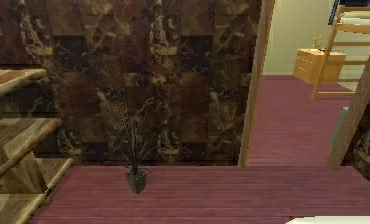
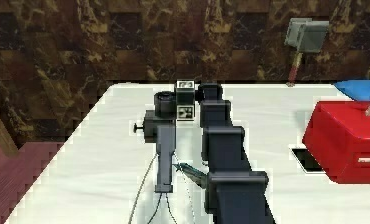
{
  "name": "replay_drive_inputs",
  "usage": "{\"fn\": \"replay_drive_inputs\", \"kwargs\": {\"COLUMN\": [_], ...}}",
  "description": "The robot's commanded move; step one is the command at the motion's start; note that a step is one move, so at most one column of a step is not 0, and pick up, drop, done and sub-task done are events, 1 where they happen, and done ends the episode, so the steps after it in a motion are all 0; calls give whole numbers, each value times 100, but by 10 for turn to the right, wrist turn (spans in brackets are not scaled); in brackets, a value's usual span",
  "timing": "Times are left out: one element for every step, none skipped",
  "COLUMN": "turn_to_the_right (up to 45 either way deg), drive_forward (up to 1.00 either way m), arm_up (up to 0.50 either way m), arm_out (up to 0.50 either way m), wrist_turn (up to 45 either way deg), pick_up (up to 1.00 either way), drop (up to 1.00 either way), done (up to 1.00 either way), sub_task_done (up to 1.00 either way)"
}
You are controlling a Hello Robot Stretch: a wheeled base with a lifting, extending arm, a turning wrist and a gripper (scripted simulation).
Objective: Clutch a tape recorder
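Red box (image 2: 343, 140) on white table (image 2: 93, 150), well right of hand (image 2: 161, 118)

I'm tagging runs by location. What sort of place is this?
Probably a home, in a room next to a bedroom. A potted plant stands by a dark patterned wall. Past a door frame are what looks like a wooden bed frame and a dresser. A white table carries a red box.

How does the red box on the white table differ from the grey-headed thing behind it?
The red box is red; the grey-headed thing has a grey block on a thin reddish stick. The red box sits low and broad; the grey-headed thing stands tall and narrow. The red box is nearer, the grey-headed thing at the far edge. Both are on the white table.
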Motion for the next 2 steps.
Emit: {"fn": "replay_drive_inputs", "kwargs": {"turn_to_the_right": [0, 0], "drive_forward": [0, 0], "arm_up": [0, 0], "arm_out": [0, 0], "wrist_turn": [450, 450], "pick_up": [0, 0], "drop": [0, 0], "done": [0, 0], "sub_task_done": [0, 0]}}
